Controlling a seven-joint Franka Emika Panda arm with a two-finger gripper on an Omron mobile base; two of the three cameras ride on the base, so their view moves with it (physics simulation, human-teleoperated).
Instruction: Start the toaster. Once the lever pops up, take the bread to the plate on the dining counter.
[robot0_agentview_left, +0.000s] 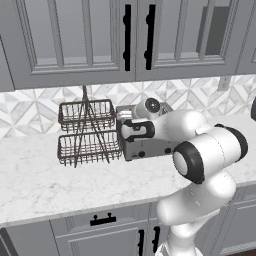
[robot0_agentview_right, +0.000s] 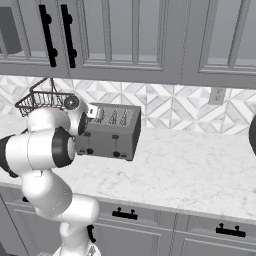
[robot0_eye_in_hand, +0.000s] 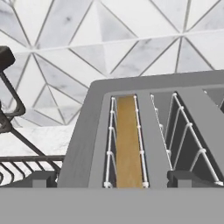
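Note:
The grey four-slot toaster (robot0_agentview_right: 107, 131) stands on the marble worktop against the tiled wall, its black levers and knobs facing forward. In the left base view my arm hides part of the toaster (robot0_agentview_left: 150, 145). The hand hovers over the toaster's left end. In the hand view I look down into the slots of the toaster (robot0_eye_in_hand: 148, 87). The golden-brown bread (robot0_eye_in_hand: 128, 144) sits deep in the leftmost slot between white wire guides. My gripper (robot0_eye_in_hand: 113, 180) is open, with one fingertip (robot0_eye_in_hand: 43, 178) at each side of that slot, above it and holding nothing. The plate and the dining counter are out of view.
A two-tier wire basket rack (robot0_agentview_left: 87, 132) stands right beside the toaster's left end, close to my hand. Upper cabinets (robot0_agentview_left: 125, 35) hang above. A wall outlet (robot0_agentview_right: 216, 95) and a dark object (robot0_agentview_right: 252, 135) are at the right. Bare worktop (robot0_agentview_right: 200, 170) lies right of the toaster.

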